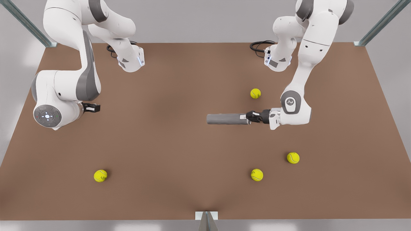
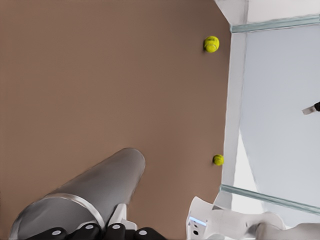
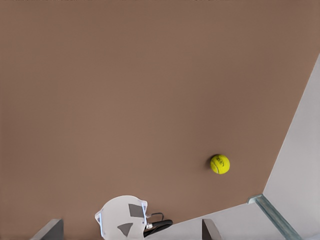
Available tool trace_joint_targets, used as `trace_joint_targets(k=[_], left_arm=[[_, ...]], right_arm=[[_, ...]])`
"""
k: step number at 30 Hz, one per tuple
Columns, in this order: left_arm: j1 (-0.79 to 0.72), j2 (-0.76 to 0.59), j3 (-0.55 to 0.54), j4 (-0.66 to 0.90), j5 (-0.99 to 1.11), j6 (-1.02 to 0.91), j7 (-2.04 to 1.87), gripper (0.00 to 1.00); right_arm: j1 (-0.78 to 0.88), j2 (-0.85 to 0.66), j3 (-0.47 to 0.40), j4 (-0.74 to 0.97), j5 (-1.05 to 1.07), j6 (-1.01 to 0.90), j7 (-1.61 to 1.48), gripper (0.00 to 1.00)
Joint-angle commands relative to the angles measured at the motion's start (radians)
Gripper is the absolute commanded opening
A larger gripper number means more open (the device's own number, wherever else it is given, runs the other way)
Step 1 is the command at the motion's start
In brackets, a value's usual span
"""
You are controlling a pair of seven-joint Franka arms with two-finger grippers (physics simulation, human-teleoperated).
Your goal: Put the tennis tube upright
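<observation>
Tennis tube [image 1: 224, 119]: lying flat mid-table, one end hidden inside the fingers.
Left gripper [image 1: 249, 117]: wrist horizontal — clamped on the tube's end.
Right gripper [image 1: 93, 108]: parked well apart, idle; finger spacing can't be made out.

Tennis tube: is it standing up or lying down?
Lying down. The slim grey metallic tennis tube lies level across the brown table, and the left gripper grips one end. The right gripper waits apart.
</observation>
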Motion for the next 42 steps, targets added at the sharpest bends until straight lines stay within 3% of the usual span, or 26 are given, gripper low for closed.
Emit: trace_joint_targets(k=[1,21,35,42], left_arm=[[0.0,-0.007,0.007,0.0,0.032,0.0,-0.009,0.21],[0.006,-0.145,0.191,0.144,0.603,-0.005,-0.139,0.21],[0.001,-0.24,0.191,0.204,1.068,-0.031,-0.383,0.21],[-0.005,-0.247,0.173,0.203,1.141,-0.066,-0.503,0.21]], right_arm=[[0.0,0.0,0.0,0.0,0.0,0.0,0.0,1.0],[0.0,0.001,0.0,-0.002,-0.002,0.0,0.0,1.0],[0.0,0.001,0.0,0.0,-0.003,0.0,0.0,1.0],[-0.002,0.001,0.0,-0.002,-0.003,0.0,0.0,1.0]])
